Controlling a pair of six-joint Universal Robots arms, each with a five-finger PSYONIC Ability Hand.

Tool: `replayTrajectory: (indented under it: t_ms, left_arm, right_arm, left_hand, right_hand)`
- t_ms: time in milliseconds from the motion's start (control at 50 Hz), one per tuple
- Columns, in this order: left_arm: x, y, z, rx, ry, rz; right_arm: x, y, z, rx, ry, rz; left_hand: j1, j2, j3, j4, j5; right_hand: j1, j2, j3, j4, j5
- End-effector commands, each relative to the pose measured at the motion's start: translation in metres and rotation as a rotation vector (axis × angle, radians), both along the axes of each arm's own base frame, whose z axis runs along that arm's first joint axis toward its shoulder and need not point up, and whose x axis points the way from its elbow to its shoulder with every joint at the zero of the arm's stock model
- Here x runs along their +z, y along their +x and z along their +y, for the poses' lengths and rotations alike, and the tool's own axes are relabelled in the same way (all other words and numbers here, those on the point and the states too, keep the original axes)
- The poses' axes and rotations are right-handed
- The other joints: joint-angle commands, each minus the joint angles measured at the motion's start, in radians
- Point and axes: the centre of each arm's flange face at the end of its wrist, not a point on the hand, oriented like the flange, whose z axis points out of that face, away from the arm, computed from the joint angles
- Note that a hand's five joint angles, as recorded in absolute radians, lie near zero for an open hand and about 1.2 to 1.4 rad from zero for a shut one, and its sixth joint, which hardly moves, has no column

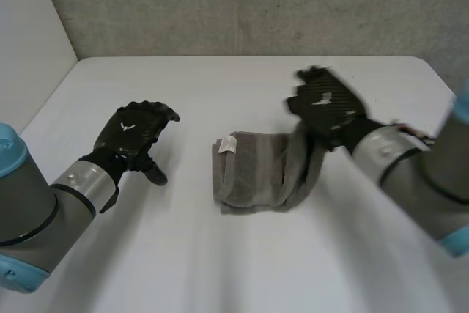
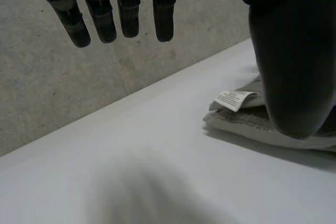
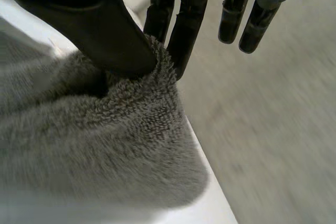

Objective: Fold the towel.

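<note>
A grey towel [image 1: 256, 172] lies folded into a small bundle in the middle of the white table [image 1: 220, 93], with a white label [image 1: 228, 144] on its left end. My right hand [image 1: 327, 105] is raised above the towel's right end and pinches a fold of the towel [image 3: 131, 114] between thumb and fingers [image 3: 190, 19], lifting that edge. My left hand [image 1: 135, 133] hovers over the table to the left of the towel, apart from it, its fingers [image 2: 118, 14] straight and holding nothing. The towel's labelled end [image 2: 231, 99] lies beside the left thumb.
A grey wall [image 1: 256, 5] stands behind the table's far edge. A white wall [image 1: 29, 42] runs along the left side. Bare table surface stretches in front of the towel and to both sides.
</note>
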Motion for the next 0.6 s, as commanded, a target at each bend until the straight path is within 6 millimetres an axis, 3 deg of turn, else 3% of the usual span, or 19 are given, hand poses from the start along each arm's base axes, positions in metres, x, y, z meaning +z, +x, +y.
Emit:
replayTrajectory:
  t_ms: [20,60,100,120,160,280,340,360,380,400,420,480,600]
  left_arm:
    - [0.001,0.003,-0.003,0.013,-0.002,0.005]
    - [0.002,0.004,-0.003,0.016,-0.003,0.005]
    - [0.003,0.005,-0.004,0.023,-0.008,0.006]
    - [0.003,0.005,-0.004,0.023,-0.008,0.006]
    - [0.005,0.006,-0.005,0.034,-0.013,0.008]
    - [0.01,0.01,-0.013,0.112,-0.025,0.031]
    - [0.02,0.008,-0.019,0.136,-0.037,0.08]
    - [0.025,0.006,-0.021,0.14,-0.043,0.106]
    - [0.025,0.006,-0.021,0.14,-0.043,0.106]
    - [0.031,0.005,-0.023,0.137,-0.05,0.129]
    - [0.036,0.003,-0.026,0.136,-0.061,0.149]
    - [0.043,0.001,-0.028,0.132,-0.077,0.163]
    - [0.061,-0.022,-0.026,0.067,-0.131,0.192]
  right_arm:
    - [-0.038,0.063,0.045,0.221,0.026,0.062]
    - [-0.048,0.073,0.055,0.264,0.045,0.072]
    - [-0.071,0.083,0.072,0.331,0.096,0.098]
    - [-0.071,0.083,0.072,0.332,0.096,0.098]
    - [-0.093,0.084,0.081,0.362,0.151,0.128]
    - [-0.108,0.081,0.084,0.364,0.197,0.151]
    - [-0.101,0.076,0.079,0.328,0.195,0.14]
    - [-0.093,0.073,0.076,0.313,0.19,0.123]
    - [-0.093,0.073,0.076,0.313,0.19,0.123]
    - [-0.083,0.068,0.073,0.295,0.188,0.103]
    - [-0.076,0.063,0.071,0.279,0.196,0.081]
    - [-0.062,0.054,0.071,0.251,0.216,0.036]
    - [-0.039,0.034,0.067,0.19,0.243,-0.041]
  left_hand:
    - [-0.066,-0.042,-0.048,-0.054,-0.013]
    - [-0.066,-0.042,-0.048,-0.054,-0.013]
    - [-0.069,-0.045,-0.048,-0.054,-0.016]
    - [-0.069,-0.045,-0.048,-0.054,-0.016]
    - [-0.069,-0.045,-0.048,-0.054,-0.016]
    - [-0.066,-0.042,-0.048,-0.054,-0.013]
    - [-0.066,-0.042,-0.048,-0.054,-0.013]
    - [-0.063,-0.039,-0.048,-0.054,-0.01]
    - [-0.063,-0.039,-0.048,-0.054,-0.01]
    - [-0.063,-0.039,-0.048,-0.054,-0.01]
    - [-0.063,-0.039,-0.048,-0.054,-0.01]
    - [-0.063,-0.039,-0.048,-0.054,-0.01]
    - [-0.066,-0.042,-0.048,-0.054,-0.013]
  right_hand:
    - [0.113,0.124,-0.046,-0.076,0.075]
    - [0.113,0.124,-0.046,-0.076,0.075]
    - [0.113,0.124,-0.046,-0.076,0.075]
    - [0.113,0.124,-0.046,-0.076,0.075]
    - [0.113,0.124,-0.046,-0.076,0.075]
    - [0.113,0.124,-0.046,-0.076,0.075]
    - [0.052,0.064,-0.046,-0.076,0.015]
    - [-0.395,-0.384,-0.046,-0.076,-0.433]
    - [-0.4,-0.388,-0.046,-0.076,-0.437]
    - [-0.891,-0.88,-0.046,-0.076,-0.929]
    - [-1.109,-1.097,-0.046,-0.076,-1.146]
    - [-1.109,-1.097,-0.046,-0.076,-1.146]
    - [-1.109,-1.097,-0.046,-0.076,-1.146]
